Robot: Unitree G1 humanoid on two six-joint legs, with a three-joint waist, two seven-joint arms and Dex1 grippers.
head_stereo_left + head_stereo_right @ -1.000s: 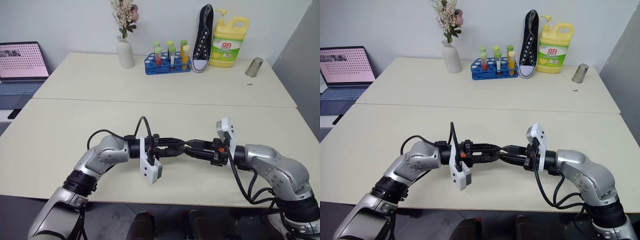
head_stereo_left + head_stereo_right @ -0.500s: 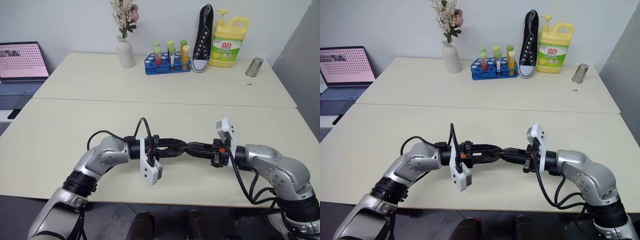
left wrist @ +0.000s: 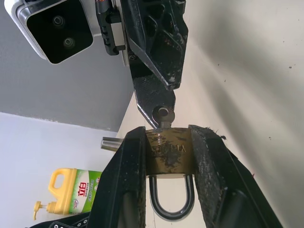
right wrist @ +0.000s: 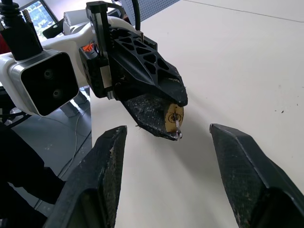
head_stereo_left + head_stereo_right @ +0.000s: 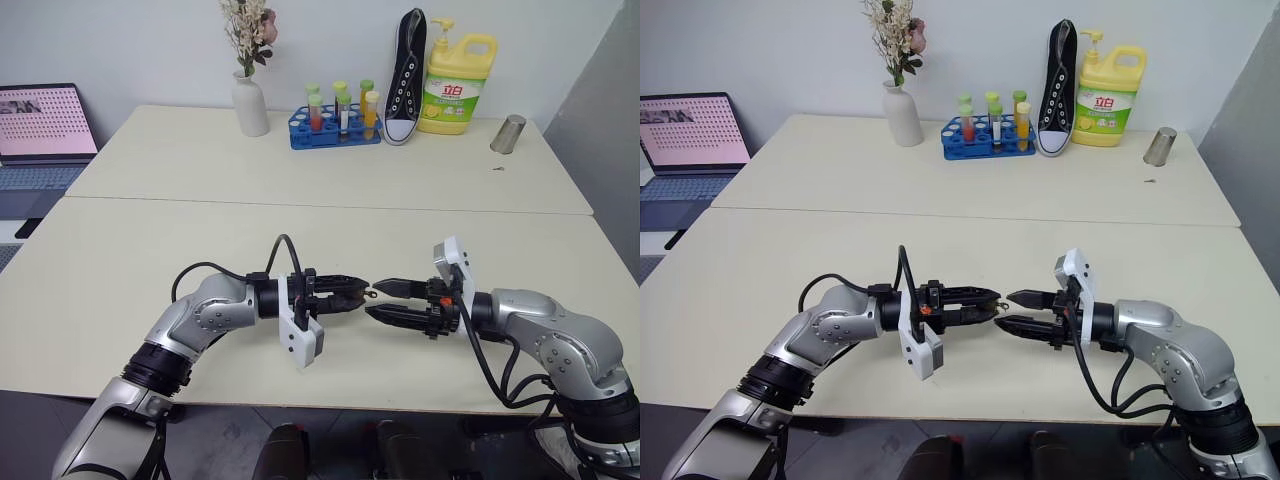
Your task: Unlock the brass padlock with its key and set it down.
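Observation:
My left gripper is shut on the brass padlock, its golden body clamped between the two fingers. The silver shackle hangs closed towards the wrist. A small silver key sticks out of the padlock's outer end, also seen as the key in the right wrist view. My right gripper faces the left one tip to tip above the near table, open. Its fingers stand wide on either side of the key without touching it.
On the far table stand a white vase of dried flowers, a blue test tube rack, a black shoe, a yellow detergent bottle and a metal cup. A laptop sits far left.
My right gripper was shut at the padlock's end and has opened, letting go of the key. Both arms have stayed in place.

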